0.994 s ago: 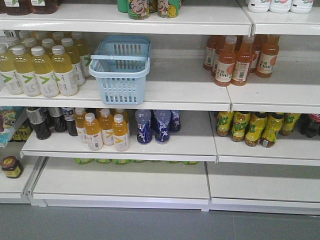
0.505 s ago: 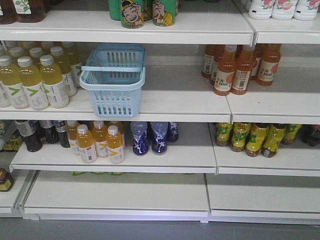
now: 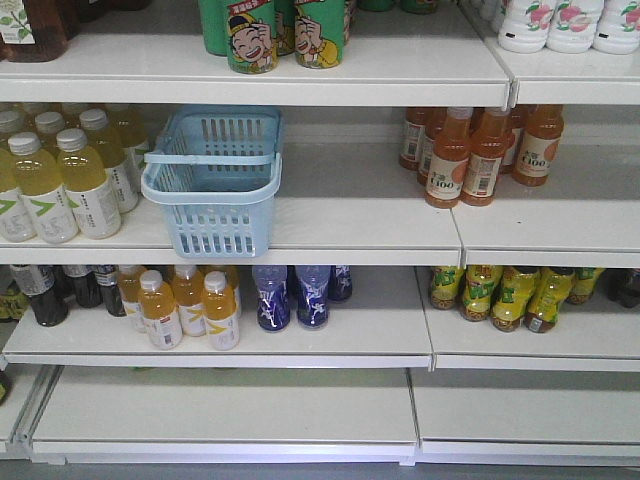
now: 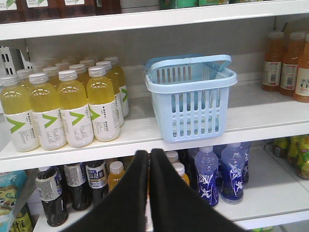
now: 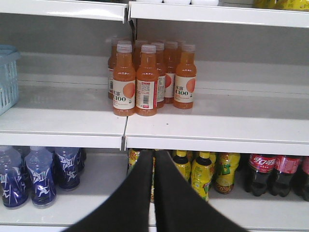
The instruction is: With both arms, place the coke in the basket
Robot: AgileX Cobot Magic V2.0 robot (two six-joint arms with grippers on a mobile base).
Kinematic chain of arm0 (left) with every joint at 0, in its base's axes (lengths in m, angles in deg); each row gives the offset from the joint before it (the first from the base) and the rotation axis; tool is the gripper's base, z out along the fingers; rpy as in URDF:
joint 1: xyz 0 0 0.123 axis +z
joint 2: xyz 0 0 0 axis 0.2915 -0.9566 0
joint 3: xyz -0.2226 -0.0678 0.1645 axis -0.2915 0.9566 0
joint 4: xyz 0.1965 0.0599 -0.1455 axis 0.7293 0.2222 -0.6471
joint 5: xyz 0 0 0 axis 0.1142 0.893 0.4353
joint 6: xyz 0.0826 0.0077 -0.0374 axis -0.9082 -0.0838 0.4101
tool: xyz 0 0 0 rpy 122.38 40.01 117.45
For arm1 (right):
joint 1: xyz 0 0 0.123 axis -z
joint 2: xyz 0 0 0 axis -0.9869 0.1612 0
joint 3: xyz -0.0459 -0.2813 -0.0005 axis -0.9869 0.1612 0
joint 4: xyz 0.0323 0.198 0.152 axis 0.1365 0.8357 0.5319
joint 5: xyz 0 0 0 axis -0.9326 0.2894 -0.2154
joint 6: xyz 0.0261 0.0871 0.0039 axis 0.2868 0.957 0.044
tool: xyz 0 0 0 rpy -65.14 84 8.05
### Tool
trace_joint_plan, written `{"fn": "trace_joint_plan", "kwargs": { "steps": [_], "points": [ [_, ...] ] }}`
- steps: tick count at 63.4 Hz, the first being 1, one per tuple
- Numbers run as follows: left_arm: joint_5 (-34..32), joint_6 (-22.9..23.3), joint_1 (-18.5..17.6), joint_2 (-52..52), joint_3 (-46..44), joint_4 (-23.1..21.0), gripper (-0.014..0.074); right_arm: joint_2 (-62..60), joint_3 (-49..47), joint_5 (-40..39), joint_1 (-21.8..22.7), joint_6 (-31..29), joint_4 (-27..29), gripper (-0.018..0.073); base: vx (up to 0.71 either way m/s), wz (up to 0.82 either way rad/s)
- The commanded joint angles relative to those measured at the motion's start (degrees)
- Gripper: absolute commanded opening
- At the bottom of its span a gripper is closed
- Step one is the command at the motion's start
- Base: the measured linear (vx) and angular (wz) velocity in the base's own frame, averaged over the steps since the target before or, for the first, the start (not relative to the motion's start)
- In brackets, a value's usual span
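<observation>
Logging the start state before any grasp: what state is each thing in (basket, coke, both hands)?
basket: upright, nothing inside.
coke: upright, not held, not yet in the basket.
left hand: shut, empty.
right hand: shut, empty.

The left pincer and right pincer are closed, empty.

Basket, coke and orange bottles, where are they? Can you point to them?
basket point(image 4: 190, 113): left wrist view, on its slotted front wall.
coke point(image 5: 262, 163): right wrist view, on the red label of a bottle on the lower shelf.
orange bottles point(image 5: 146, 94): right wrist view, on a front bottle's label.
</observation>
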Motion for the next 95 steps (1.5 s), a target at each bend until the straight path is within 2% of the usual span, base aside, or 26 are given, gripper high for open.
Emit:
{"fn": "trace_joint_plan", "kwargs": {
  "steps": [1, 95],
  "points": [
    [-4.1, 0.3, -0.1, 1.1, -0.1, -0.7, -0.0006, -1.0, 0.5, -4.1, 0.2, -0.5, -0.4, -0.0002, 0.09, -0.02],
    [-4.1, 0.3, -0.1, 1.1, -0.1, -0.7, -0.0006, -1.0, 0.5, -4.1, 0.2, -0.5, -0.4, -0.0002, 0.03, -0.01]
  ]
}}
